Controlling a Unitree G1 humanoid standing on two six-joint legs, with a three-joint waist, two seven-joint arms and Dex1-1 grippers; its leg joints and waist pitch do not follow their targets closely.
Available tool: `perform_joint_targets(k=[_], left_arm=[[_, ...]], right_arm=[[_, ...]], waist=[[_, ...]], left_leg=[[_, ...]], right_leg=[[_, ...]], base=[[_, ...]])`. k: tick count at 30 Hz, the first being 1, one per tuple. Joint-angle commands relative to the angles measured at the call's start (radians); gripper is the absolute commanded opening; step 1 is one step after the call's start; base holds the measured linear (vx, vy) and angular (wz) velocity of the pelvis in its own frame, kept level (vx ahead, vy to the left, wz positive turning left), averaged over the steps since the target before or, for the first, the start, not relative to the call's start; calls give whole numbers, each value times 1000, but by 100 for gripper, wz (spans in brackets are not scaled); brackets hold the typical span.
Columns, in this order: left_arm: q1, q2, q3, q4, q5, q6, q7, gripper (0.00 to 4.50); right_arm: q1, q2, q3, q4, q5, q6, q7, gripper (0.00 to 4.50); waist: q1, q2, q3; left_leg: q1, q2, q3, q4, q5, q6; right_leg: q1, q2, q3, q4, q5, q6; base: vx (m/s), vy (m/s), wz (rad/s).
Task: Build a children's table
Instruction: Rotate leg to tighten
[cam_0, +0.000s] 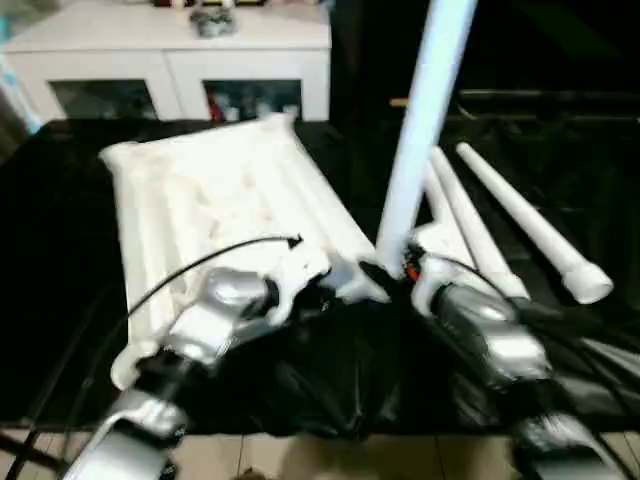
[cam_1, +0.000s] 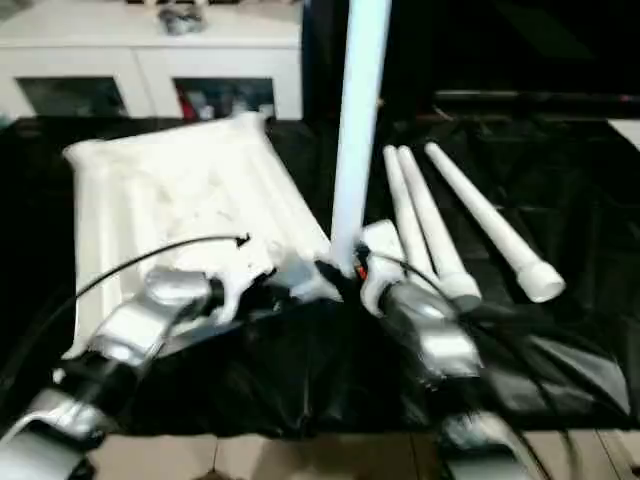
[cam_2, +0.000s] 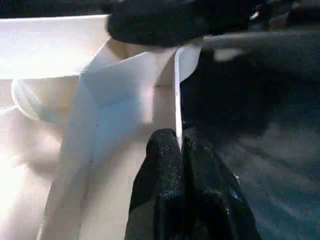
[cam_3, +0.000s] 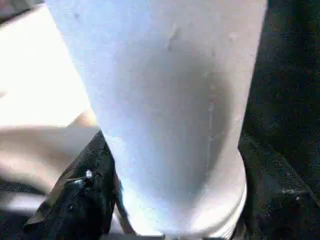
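The white table top (cam_0: 210, 200) lies upside down on the black cloth, its ribbed underside facing up. One white leg (cam_0: 425, 110) stands upright at the top's near right corner. My right gripper (cam_0: 395, 270) is shut around this leg's thick lower end (cam_3: 170, 125), with a black finger (cam_3: 75, 200) against its side. My left gripper (cam_0: 320, 290) is beside that corner, and its fingers (cam_2: 165, 165) pinch a thin wall (cam_2: 177, 90) of the table top. Three more legs lie to the right, two side by side (cam_0: 465, 225) and one apart (cam_0: 530, 225).
A black cloth (cam_0: 340, 370) covers the work surface and bunches up near the front edge. Behind it stands a white cabinet (cam_0: 170, 60) with glass doors. A light floor (cam_0: 300, 455) runs along the front. A black cable (cam_0: 200, 260) arcs over my left forearm.
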Motion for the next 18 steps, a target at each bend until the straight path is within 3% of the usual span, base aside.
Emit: perform_joint_targets(k=[1, 3, 4, 5, 7, 9, 10, 14, 18], left_arm=[[-12, -61, -49, -39, -28, 4, -10, 0], [-9, -70, -57, -45, -25, 4, -7, 0], [-7, -72, -60, -47, -24, 2, -9, 0], [-4, -73, -66, -50, -26, -7, -19, 0], [-1, -70, -69, -56, -23, -9, -24, 0], [7, -55, -71, -72, -25, -14, -49, 0], [10, -44, -73, -78, -25, -23, -65, 0], [24, 12, -82, -95, -41, -62, -148, 0], [31, 65, -88, -101, -50, -95, -218, 0]], right_arm=[[-25, 43, 15, 75, -22, -11, -42, 279], [-38, 58, 6, 95, -20, -21, -40, 279], [-43, 64, 1, 102, -16, -22, -36, 335], [-50, 71, 1, 111, -8, -31, -15, 349], [-56, 71, 2, 126, -14, -48, -12, 349], [-57, 56, 19, 137, -33, -80, 9, 381], [-53, 46, 29, 135, -41, -92, 25, 381], [-10, -10, 62, 78, -42, -108, 158, 381], [36, -69, 91, 13, -32, -110, 297, 381]], waist=[[9, -9, -60], [10, -9, -62], [11, -9, -63], [14, -9, -63], [18, -8, -63], [23, -6, -63], [22, -2, -62], [22, -4, -61], [27, -2, -58]], left_leg=[[4, 65, -29, -71, -199, 31], [3, 64, -27, -68, -177, 43], [-1, 62, -26, -66, -158, 55], [-1, 61, -25, -65, -143, 66], [0, 64, -25, -65, -141, 72], [2, 66, -24, -65, -144, 68], [3, 68, -26, -67, -158, 65], [1, 67, -26, -68, -192, 65], [7, 69, -24, -69, -208, 67]], right_leg=[[43, -109, 69, -92, -275, -168], [44, -109, 69, -85, -216, -187], [48, -109, 68, -82, -184, -196], [49, -109, 67, -81, -173, -196], [48, -110, 66, -83, -183, -196], [47, -110, 68, -82, -183, -199], [46, -108, 67, -81, -186, -199], [49, -109, 68, -84, -207, -188], [43, -107, 70, -88, -237, -182]], base=[[0, 0, 0], [0, 0, 0], [0, 0, 0], [0, 0, 0], [0, 0, 0], [0, 0, 0], [0, 0, 0], [0, 0, 0], [0, 0, 0]])
